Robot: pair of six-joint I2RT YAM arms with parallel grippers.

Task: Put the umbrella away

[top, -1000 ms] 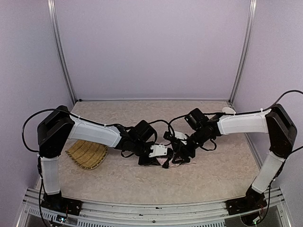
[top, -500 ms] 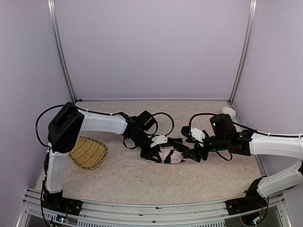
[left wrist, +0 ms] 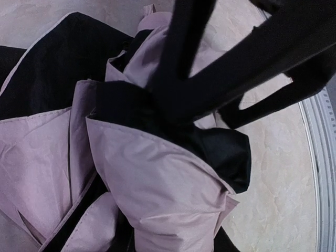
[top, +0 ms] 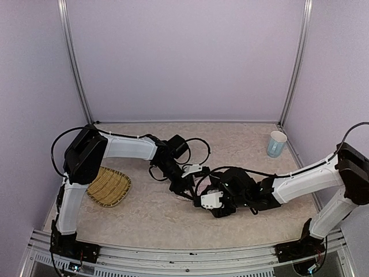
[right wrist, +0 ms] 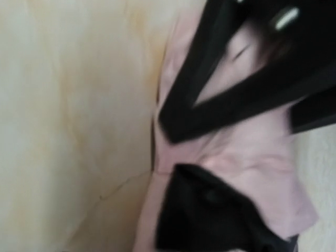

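Lavender walls [top: 184, 57] enclose a beige marbled table [top: 144, 216]. Both arms reach in and meet near the table's centre. The umbrella [left wrist: 157, 178] lies crumpled on the table there, between the two grippers, pale pink canopy folded over black lining; from the top camera it is mostly hidden under them. Left gripper [left wrist: 173, 107] is clenched, black fingers [left wrist: 181, 37] converging on a bunch of the fabric. Right gripper [right wrist: 170, 126] has its tips over a pink fold, but the wrist view is blurred, so I cannot tell whether it grips. Woven straw tray [top: 106, 186] sits at the left beside the left arm, well apart from the umbrella. Pale cup [top: 277, 143] stands at the far right.
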